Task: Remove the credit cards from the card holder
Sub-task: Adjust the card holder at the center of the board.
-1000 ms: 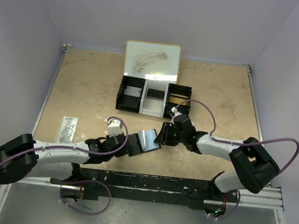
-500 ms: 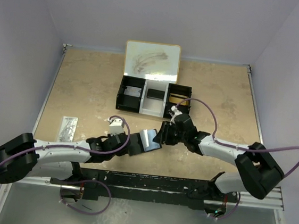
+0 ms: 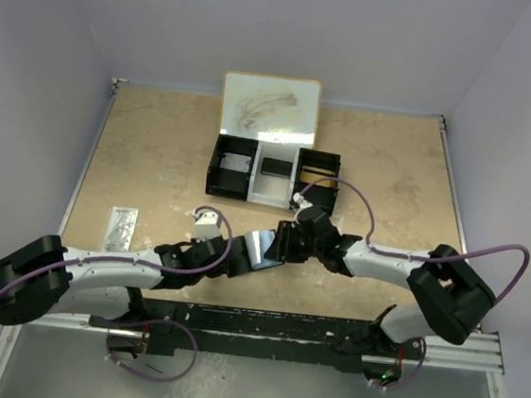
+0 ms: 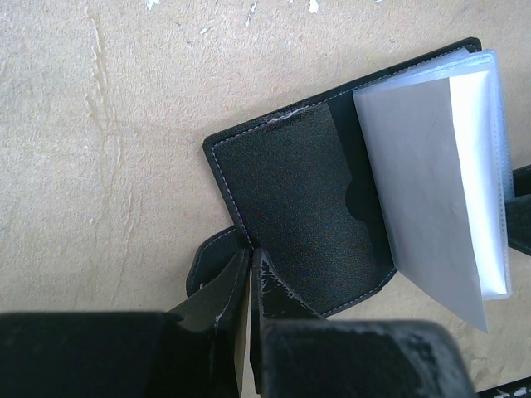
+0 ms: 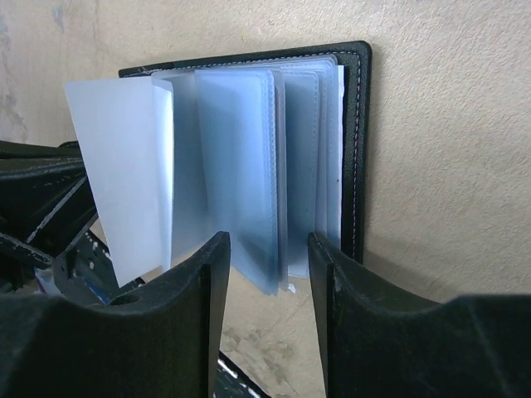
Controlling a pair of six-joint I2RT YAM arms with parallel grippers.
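Top external: card holder [image 3: 262, 248] lies open on table [image 3: 157, 150], front centre, btwn my 2 grippers. L gripper [image 4: 250, 269] pinches its tab edge. R gripper [image 5: 267, 253] is half-spread astride clear sleeves [image 5: 241, 166], holding nothing. No card out yet, I judge; extraction left.

Toward the far side of the beige speckled surface [image 3: 157, 150] sits a three-compartment tray [image 3: 270, 200], black at both ends and white in the middle. Its white, gold-rimmed lid [image 3: 269, 107] stands open at the back. Well apart from it, near the left edge, lies a grey patterned flat strip [image 3: 123, 230], and a metal rail [image 3: 459, 345] runs along the near edge.
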